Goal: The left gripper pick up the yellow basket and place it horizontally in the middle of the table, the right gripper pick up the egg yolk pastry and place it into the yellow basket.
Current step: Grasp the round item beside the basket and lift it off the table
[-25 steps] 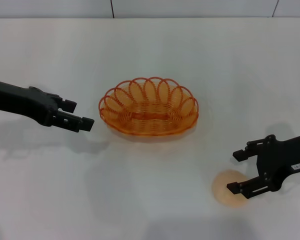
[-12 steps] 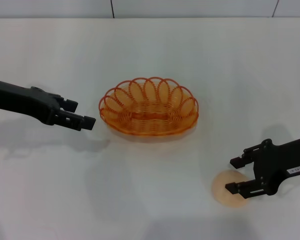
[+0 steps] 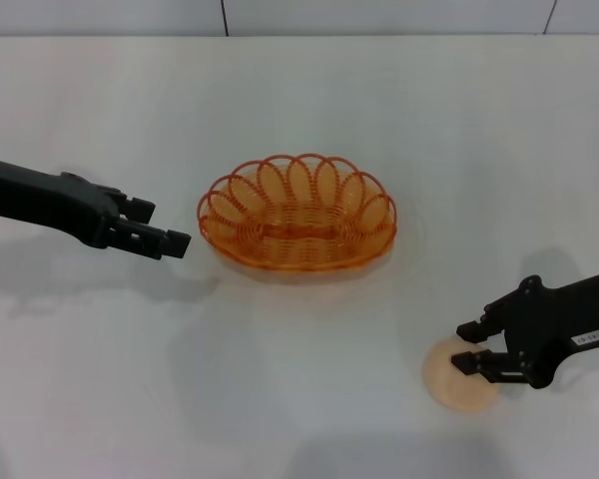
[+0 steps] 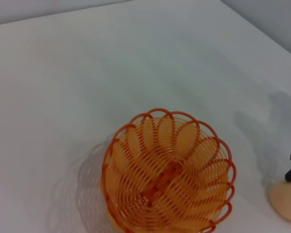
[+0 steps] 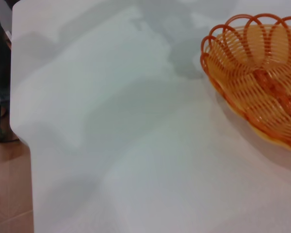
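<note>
The yellow basket (image 3: 298,213) stands upright on the white table, its long side running left-right; it also shows in the left wrist view (image 4: 169,174) and the right wrist view (image 5: 262,73). It holds nothing. My left gripper (image 3: 166,228) is open and empty, just left of the basket and apart from it. The egg yolk pastry (image 3: 455,381) lies on the table at the front right, also seen in the left wrist view (image 4: 286,200). My right gripper (image 3: 467,346) hangs low over the pastry's far edge, its fingers a small gap apart.
The table's far edge meets a grey wall (image 3: 280,15). The right wrist view shows the table's edge and corner (image 5: 20,131) with brown floor (image 5: 9,194) beyond. Bare white tabletop (image 3: 280,369) lies in front of the basket.
My right gripper has come down and towards the pastry, and its fingers have drawn closer together. The left gripper, basket and pastry have stayed in place.
</note>
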Controlling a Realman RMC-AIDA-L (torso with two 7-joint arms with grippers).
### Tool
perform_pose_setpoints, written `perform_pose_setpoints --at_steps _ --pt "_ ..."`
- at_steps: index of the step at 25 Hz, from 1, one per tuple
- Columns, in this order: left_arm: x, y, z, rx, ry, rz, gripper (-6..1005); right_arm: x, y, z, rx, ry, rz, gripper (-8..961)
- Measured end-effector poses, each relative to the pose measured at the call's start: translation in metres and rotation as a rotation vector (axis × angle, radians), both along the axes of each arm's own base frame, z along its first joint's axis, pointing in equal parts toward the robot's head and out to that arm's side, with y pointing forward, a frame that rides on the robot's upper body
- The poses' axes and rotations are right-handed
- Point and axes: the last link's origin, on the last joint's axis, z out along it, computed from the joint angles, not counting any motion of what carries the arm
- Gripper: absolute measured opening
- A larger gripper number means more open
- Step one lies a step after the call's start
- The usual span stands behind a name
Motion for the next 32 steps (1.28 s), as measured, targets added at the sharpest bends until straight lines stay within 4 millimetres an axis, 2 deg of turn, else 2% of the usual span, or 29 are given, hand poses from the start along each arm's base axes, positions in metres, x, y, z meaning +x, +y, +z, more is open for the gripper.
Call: perform_pose_setpoints --at_steps 1,12,15,22,23,28,32 --pt "0.0 0.0 0.0 0.0 0.0 0.0 888 0.0 0.0 0.0 0.001 0.003 0.0 360" --pt "-0.001 -0.001 0.0 0.0 -0.001 0.005 887 -0.006 0.001 0.003 0.002 0.019 0.011 263" --pt "-0.001 -0.001 0.0 0.0 -0.001 0.005 887 -0.01 0.001 0.004 0.004 0.027 0.016 198" --pt "-0.003 -0.002 0.0 -0.005 0.004 -0.002 887 -0.027 0.006 0.02 0.058 0.041 0.038 97" --pt "-0.003 -0.003 0.0 -0.008 0.007 -0.005 887 -0.037 0.01 0.025 0.078 0.046 0.059 91" --pt "-0.003 -0.006 -0.004 -0.027 0.013 -0.029 888 -0.056 0.019 0.026 0.103 0.067 0.108 59" --pt "-0.004 -0.009 -0.01 -0.047 0.024 -0.065 888 -0.071 0.028 0.018 0.103 0.085 0.145 40"
